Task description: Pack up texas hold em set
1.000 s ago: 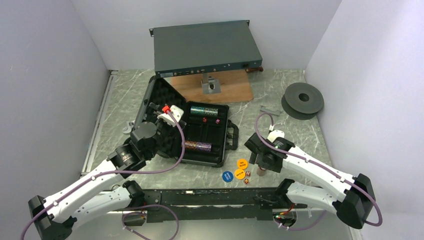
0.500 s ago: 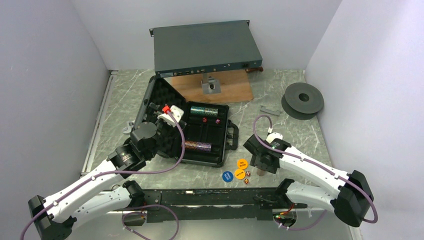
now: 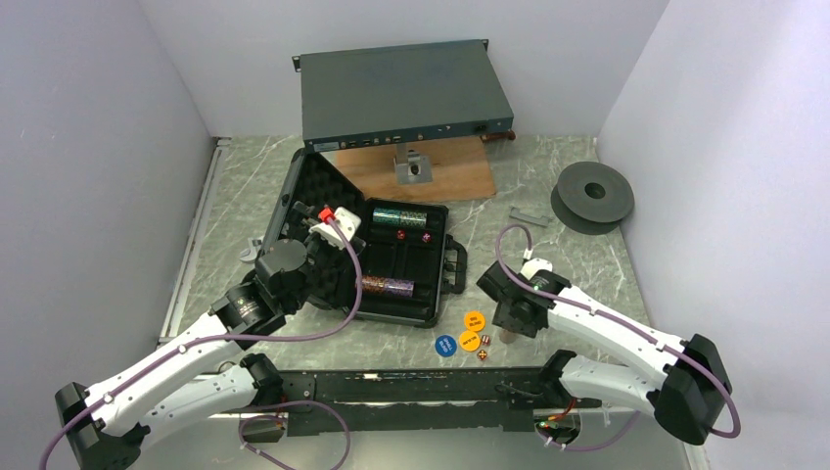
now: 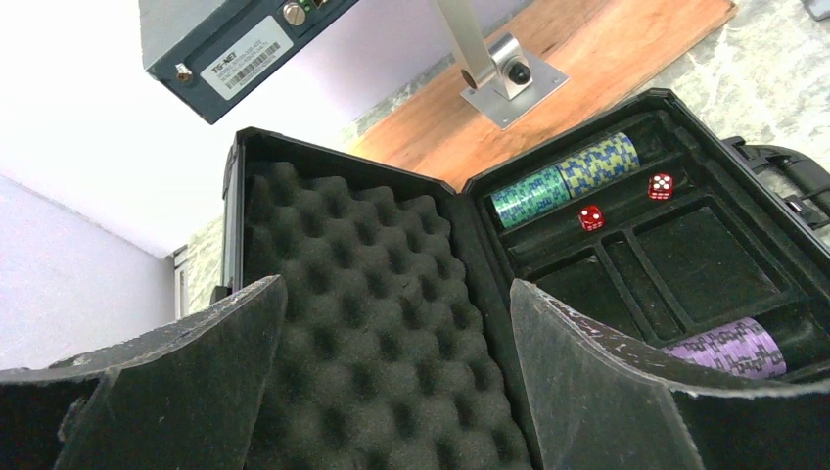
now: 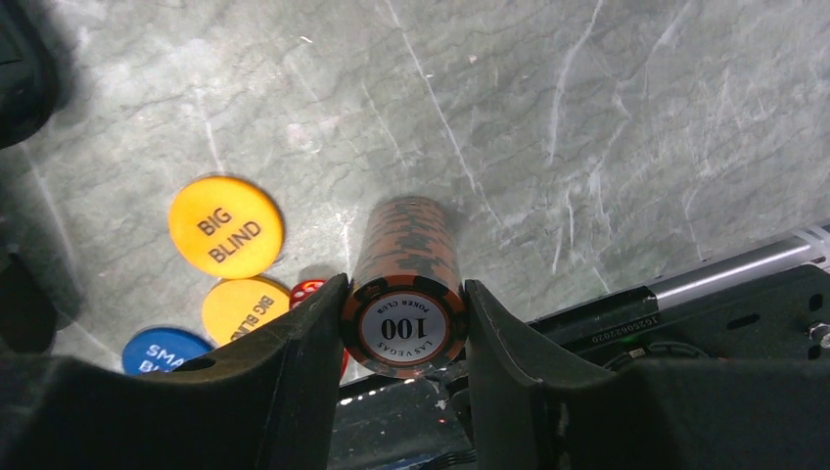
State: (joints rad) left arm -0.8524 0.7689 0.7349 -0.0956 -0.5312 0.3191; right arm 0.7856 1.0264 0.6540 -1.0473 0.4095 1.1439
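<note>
The right arm's jaws are clamped on both sides of the orange chip stack (image 5: 406, 294), which seems to stand on end on the surface (image 5: 607, 127) at lower centre of the right wrist view, just right of the yellow discs (image 5: 225, 227). The left arm's jaws gape wide over the black case (image 3: 438, 277). Judged step: grasping the stack. Next it needs lifting and carrying left to a free trough in the case.
</note>
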